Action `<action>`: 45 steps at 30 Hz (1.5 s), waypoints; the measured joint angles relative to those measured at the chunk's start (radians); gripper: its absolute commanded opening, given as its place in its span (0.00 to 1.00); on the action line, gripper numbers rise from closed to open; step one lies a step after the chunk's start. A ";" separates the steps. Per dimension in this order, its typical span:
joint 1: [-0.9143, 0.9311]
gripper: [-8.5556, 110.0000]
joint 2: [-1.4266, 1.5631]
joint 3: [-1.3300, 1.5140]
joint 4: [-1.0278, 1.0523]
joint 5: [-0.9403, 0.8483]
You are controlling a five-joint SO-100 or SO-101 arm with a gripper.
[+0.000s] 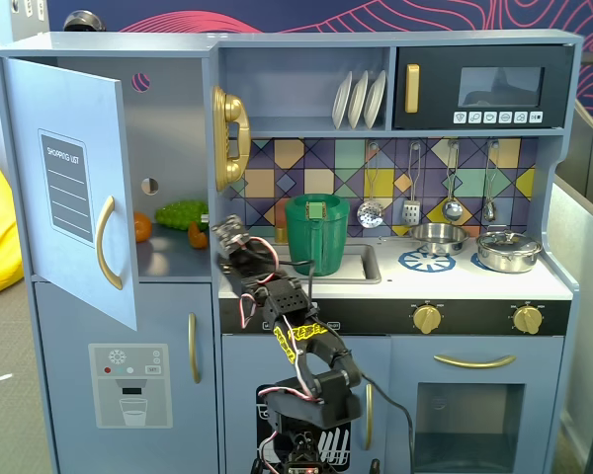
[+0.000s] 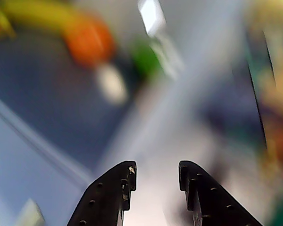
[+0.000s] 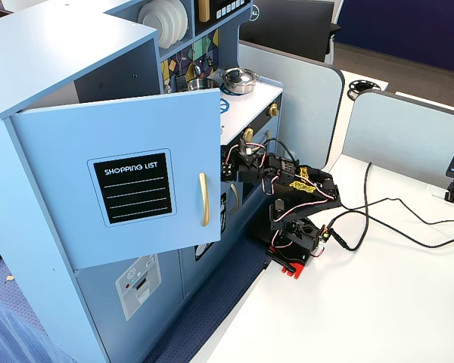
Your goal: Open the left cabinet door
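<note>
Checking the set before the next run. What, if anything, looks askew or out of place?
Nothing looks damaged or spilled. The left cabinet door stands swung open, showing toy food on the shelf inside. The end effector is open, holding nothing.

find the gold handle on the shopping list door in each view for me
A fixed view, front on: the gold handle is at left, on the open left cabinet door.
Another fixed view, from the side: the handle is near centre, right of the chalkboard panel.
Wrist view: too blurred to tell.
Shared landmark: the chalkboard panel.
</note>
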 measured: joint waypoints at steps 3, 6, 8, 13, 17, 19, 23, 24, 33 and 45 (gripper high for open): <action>0.147 0.09 0.003 -0.028 0.242 0.095; 0.241 0.09 0.003 -0.026 0.497 0.160; 0.287 0.09 0.025 0.005 0.624 0.186; 0.380 0.09 0.133 0.195 0.795 0.247; 0.379 0.09 0.215 0.348 0.897 0.330; 0.393 0.09 0.258 0.426 0.911 0.357; 0.414 0.10 0.316 0.558 0.916 0.410; 0.419 0.10 0.328 0.581 0.900 0.426; 0.423 0.09 0.371 0.618 0.891 0.541; 0.449 0.09 0.416 0.626 0.913 0.515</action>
